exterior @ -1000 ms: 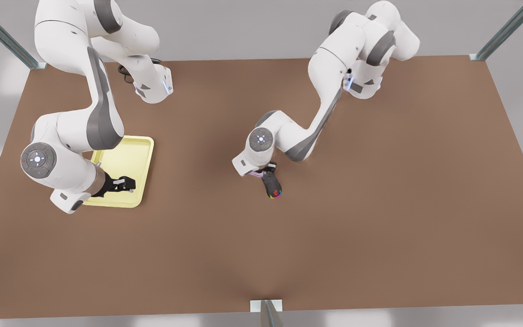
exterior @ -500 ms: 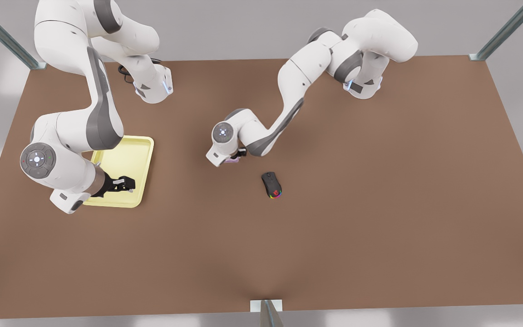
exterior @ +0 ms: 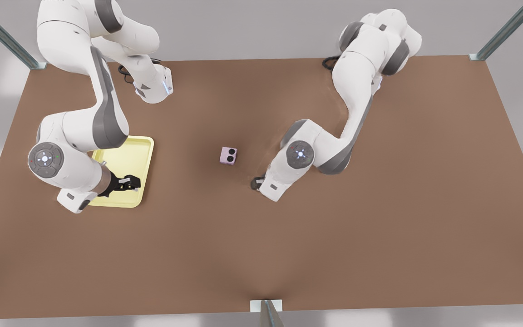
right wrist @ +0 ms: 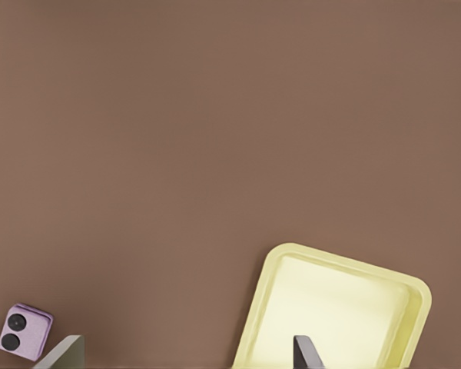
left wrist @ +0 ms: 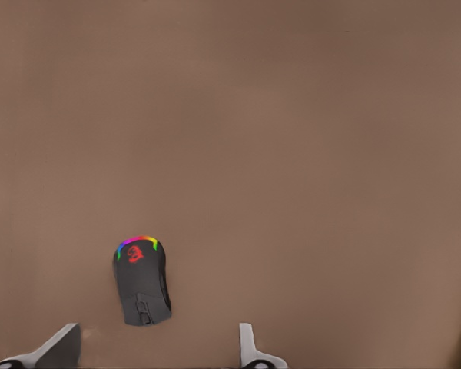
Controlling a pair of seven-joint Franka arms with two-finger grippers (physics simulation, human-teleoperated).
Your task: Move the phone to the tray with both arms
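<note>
Since the phone (exterior: 228,155) lies flat on the bare table between the arms, well apart from the tray (exterior: 145,141), reach decides it. Left gripper (left wrist: 157,357) hangs over the mouse (left wrist: 142,280), fingers spread, empty, nearer the phone. Right gripper (exterior: 127,184) hovers over the tray, also spread and empty; the phone lies toward the front view's right of it. Phone is squarish, no useful long axis.

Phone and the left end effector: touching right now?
Apart. In the front view the phone lies alone on the table, bare brown surface separating it from the left end effector beside it.
</note>
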